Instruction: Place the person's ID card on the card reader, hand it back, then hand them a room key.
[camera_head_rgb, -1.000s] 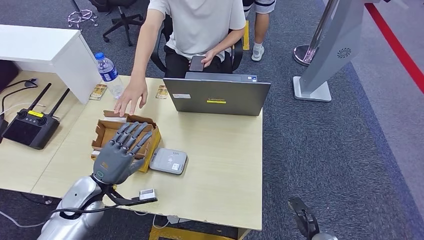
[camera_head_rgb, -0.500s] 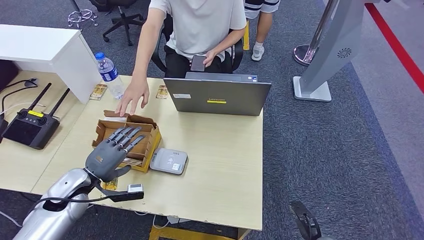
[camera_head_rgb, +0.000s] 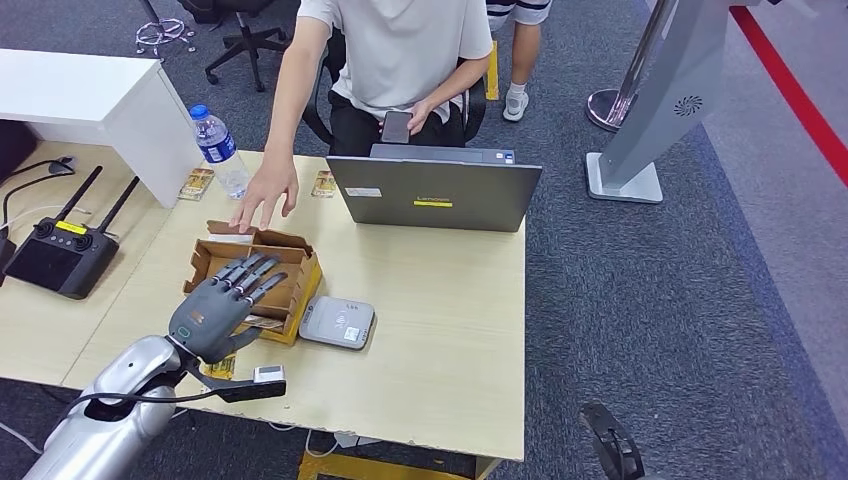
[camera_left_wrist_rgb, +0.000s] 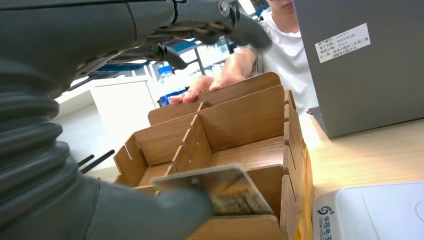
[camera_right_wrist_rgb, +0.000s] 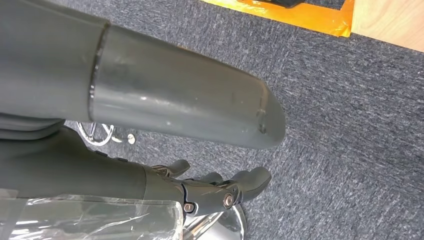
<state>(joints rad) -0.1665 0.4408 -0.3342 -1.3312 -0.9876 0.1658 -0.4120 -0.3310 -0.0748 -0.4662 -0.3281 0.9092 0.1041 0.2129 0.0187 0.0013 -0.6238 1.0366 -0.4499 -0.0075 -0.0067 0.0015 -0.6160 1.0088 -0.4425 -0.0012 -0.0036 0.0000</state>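
The robot's left hand (camera_head_rgb: 215, 306) hangs over the near end of a brown cardboard box (camera_head_rgb: 296, 262) on the wooden tabletop (camera_head_rgb: 440, 300). Its fingers reach out flat over the box. In the left wrist view, the thumb (camera_left_wrist_rgb: 165, 212) presses on a card (camera_left_wrist_rgb: 225, 187), and the card rests in the box's front part. The box has little walls inside that split it into parts.

A white card reader (camera_head_rgb: 338, 322) lies on the tabletop, just beside the box on the right.

A person in a pale shirt sits across the tabletop. The person's hand (camera_head_rgb: 262, 196) rests at the far edge of the box. A grey laptop (camera_head_rgb: 432, 193) stands open in front of them. A water bottle (camera_head_rgb: 218, 148) stands near the far left corner.

The robot's right hand (camera_right_wrist_rgb: 220, 192) hangs low over the dark carpet (camera_right_wrist_rgb: 350, 125). Its fingers are a little curled, and the hand holds nothing.
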